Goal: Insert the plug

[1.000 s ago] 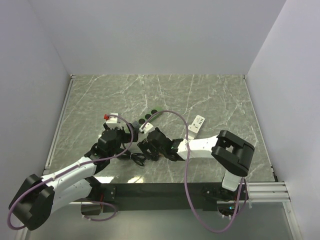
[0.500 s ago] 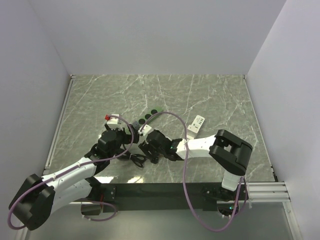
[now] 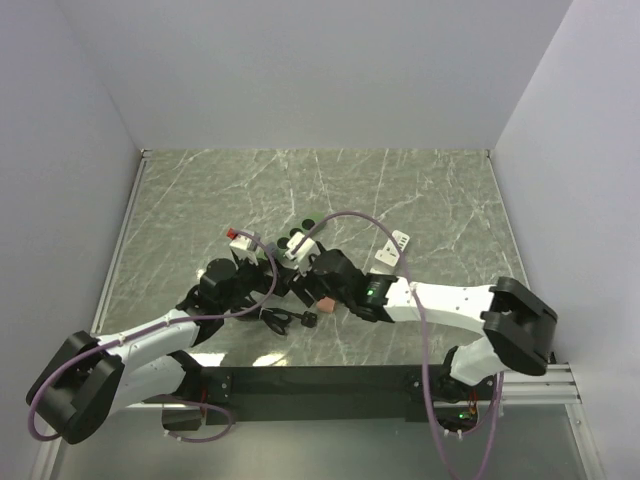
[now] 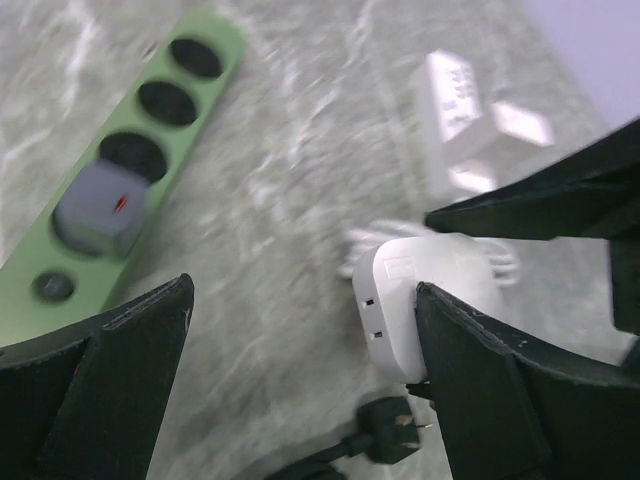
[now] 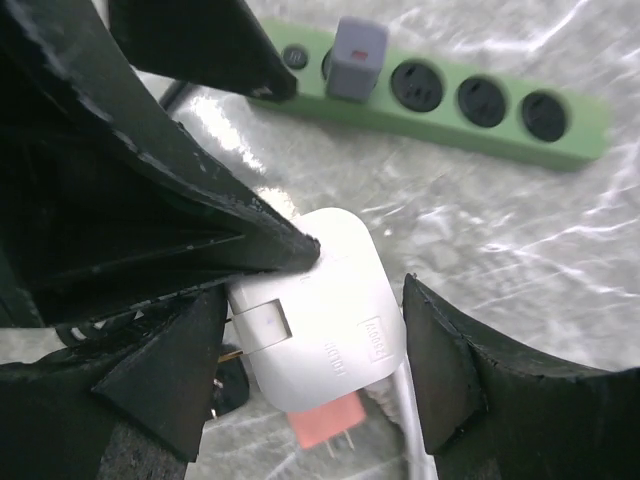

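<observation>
Top external view: both my arms meet at centre-left of the frame, my left gripper (image 3: 258,282) and right gripper (image 3: 308,282) close together. The power strip (image 3: 304,228) lies just above them, showing mainly as a row of dark sockets. The plug is mostly hidden under my wrists here.

Left wrist view: my left fingers are spread wide, with nothing pinched. The white plug (image 4: 425,300) sits at centre-right, against the inner face of my right-hand finger (image 4: 490,400). It is a smooth, rounded, glossy plastic block. The green strip (image 4: 120,170) fills the upper left, apart from the plug, with its long axis slanting from top centre down to the left edge. A grey adapter (image 4: 98,208) fills one socket, and three round sockets above it stand empty. A small black plug (image 4: 392,440) lies on the marbled table (image 4: 300,150) at the bottom. A white charger (image 4: 455,95) rests at upper right.

Right wrist view: my right fingers appear to pinch the plug (image 5: 335,300) by its two sides at lower centre, so this hand is the nearer one. The strip (image 5: 590,125) runs across the top, left to right and dipping slightly. Its empty sockets lie up and to the right of the plug, past the adapter (image 5: 358,55).
</observation>
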